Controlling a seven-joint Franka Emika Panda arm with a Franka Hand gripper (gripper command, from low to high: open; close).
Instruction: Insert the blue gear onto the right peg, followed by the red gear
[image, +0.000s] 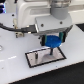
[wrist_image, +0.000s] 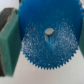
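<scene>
The blue gear (wrist_image: 47, 37) fills most of the wrist view: a flat, bright blue plastic disc with a fine speckled face and a rim of small, regular teeth. At its centre is a round hole, and through it shows a short, pale grey, rounded stub, the right peg (wrist_image: 49, 32). Whether the peg's tip is already inside the hole or only lined up below it cannot be told.

Two green, matte, blocky fingers (wrist_image: 10, 42) press against opposite edges of the disc, so the gripper (image: 53, 41) is clamped on the blue gear, holding it tilted.

In the exterior view the gear appears as a blue disc (image: 53, 41) hanging under the white, boxy wrist of the arm, just above the plate (image: 37, 59). That plate is a grey, smooth rectangle with a thin black rim, lying flat on a white, glossy table (image: 15, 67). The gear sits over the part of the plate toward the exterior view's right. A thin dark line runs down from the gear to the plate surface; it is too blurred to tell whether it is a pin or a shadow.
</scene>
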